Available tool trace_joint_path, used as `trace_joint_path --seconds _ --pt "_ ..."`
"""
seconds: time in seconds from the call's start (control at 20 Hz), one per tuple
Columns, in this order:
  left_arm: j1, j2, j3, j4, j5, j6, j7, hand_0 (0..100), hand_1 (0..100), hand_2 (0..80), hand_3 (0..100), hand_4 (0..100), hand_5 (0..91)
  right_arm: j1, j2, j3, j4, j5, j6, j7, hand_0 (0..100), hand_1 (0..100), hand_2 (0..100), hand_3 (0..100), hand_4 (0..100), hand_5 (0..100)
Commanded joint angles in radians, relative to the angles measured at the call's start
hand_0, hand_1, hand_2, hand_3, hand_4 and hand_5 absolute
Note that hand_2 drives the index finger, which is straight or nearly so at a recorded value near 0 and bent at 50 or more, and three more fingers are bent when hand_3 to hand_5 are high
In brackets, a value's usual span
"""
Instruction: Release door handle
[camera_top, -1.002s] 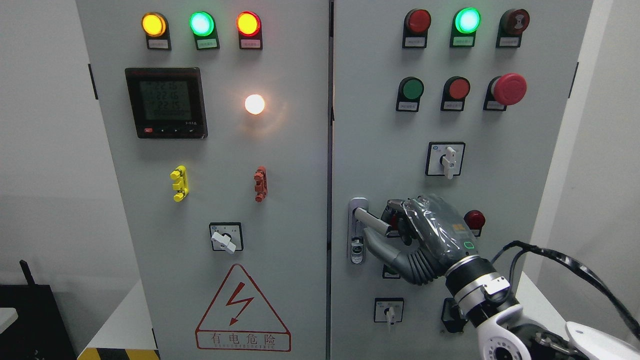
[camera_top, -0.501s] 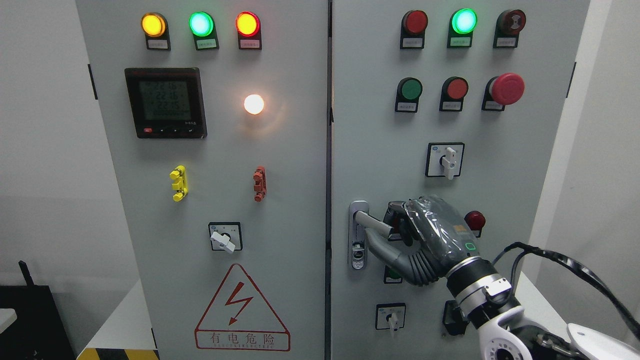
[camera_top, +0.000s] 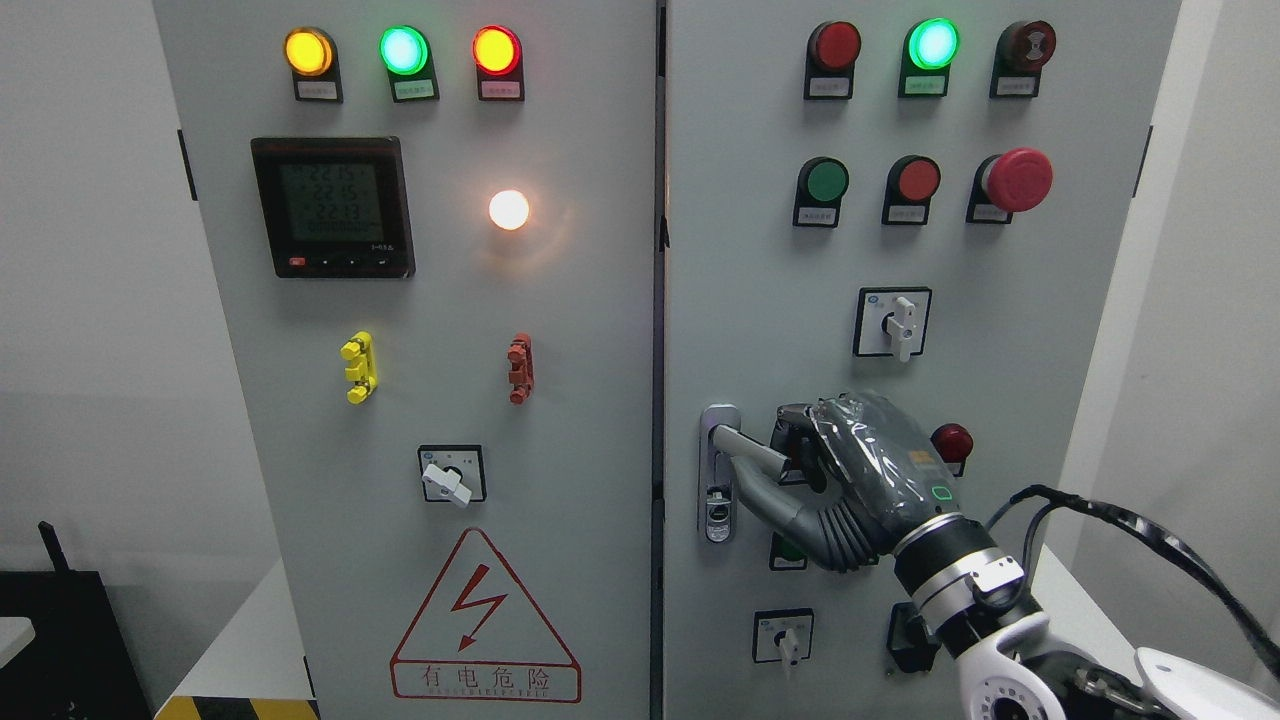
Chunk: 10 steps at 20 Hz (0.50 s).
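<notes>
Your right hand (camera_top: 860, 470), wrapped in glossy clear film, curls its fingers and thumb around the silver lever door handle (camera_top: 745, 447) at lower centre-right of the frame. The handle juts from the matte grey right cabinet door (camera_top: 760, 300), studded with round pushbuttons, beside white walls and a lit left door (camera_top: 450, 300).

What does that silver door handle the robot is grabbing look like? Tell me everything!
The door handle is a shiny silver metal lever on the right cabinet door, close to the gap between the two doors. It swings out from a tall rounded backplate that has a small lock near its bottom. The lever points right and slightly down. The robot's right hand wraps its far end, fingers over it, thumb underneath.
</notes>
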Motion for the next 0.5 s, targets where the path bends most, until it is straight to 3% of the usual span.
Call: trace_joint_path --seconds 0.0,0.45 --pt "-0.003 0.000 0.002 0.009 0.000 -0.001 0.001 12 39 0.0 0 0 0.0 0.001 0.004 -0.007 0.000 0.000 0.001 0.006 46 31 72 100 100 100" --pt "-0.003 0.000 0.002 0.009 0.000 -0.001 0.001 12 39 0.0 0 0 0.0 -0.002 0.006 -0.008 0.005 0.000 0.001 0.006 47 31 70 100 100 100"
